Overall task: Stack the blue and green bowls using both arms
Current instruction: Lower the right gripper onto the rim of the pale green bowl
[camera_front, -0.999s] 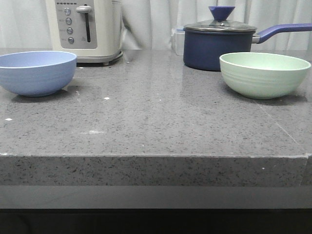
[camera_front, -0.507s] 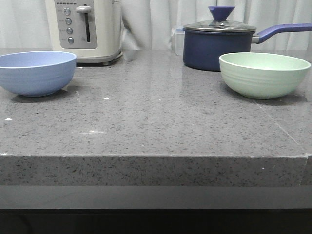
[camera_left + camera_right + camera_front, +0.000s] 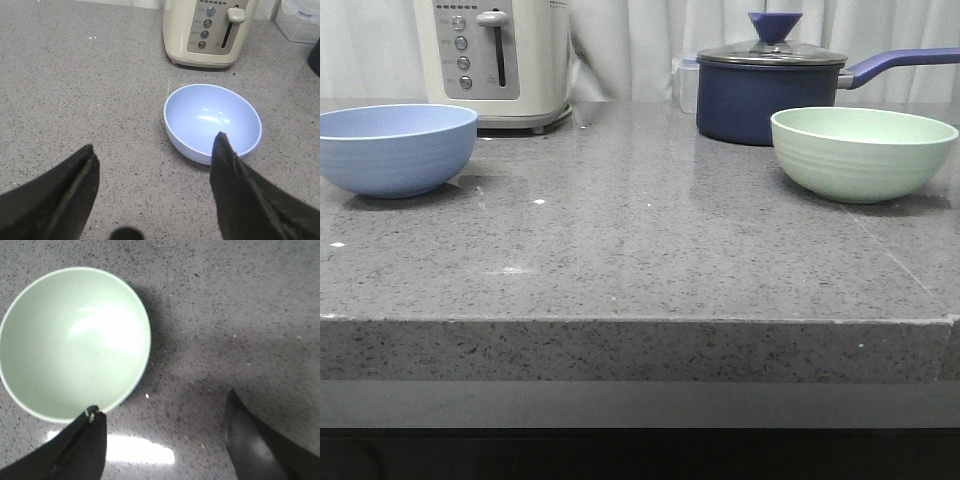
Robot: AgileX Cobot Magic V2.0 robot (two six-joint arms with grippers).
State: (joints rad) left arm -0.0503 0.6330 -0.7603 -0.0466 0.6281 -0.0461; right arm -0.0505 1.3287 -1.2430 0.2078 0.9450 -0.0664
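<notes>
The blue bowl (image 3: pixel 395 148) stands upright and empty at the left of the grey counter; it also shows in the left wrist view (image 3: pixel 212 121). My left gripper (image 3: pixel 155 150) is open and empty above the counter, with one fingertip (image 3: pixel 222 145) over the bowl's near rim. The green bowl (image 3: pixel 862 152) stands upright and empty at the right; it also shows in the right wrist view (image 3: pixel 74 342). My right gripper (image 3: pixel 162 402) is open and empty beside it, one fingertip (image 3: pixel 92 416) at its rim. Neither arm shows in the front view.
A cream toaster (image 3: pixel 492 60) stands at the back left, behind the blue bowl. A dark navy lidded saucepan (image 3: pixel 768 88) with a long handle stands behind the green bowl. A clear plastic box (image 3: pixel 299 20) sits by the toaster. The counter's front edge (image 3: pixel 640 322) is near.
</notes>
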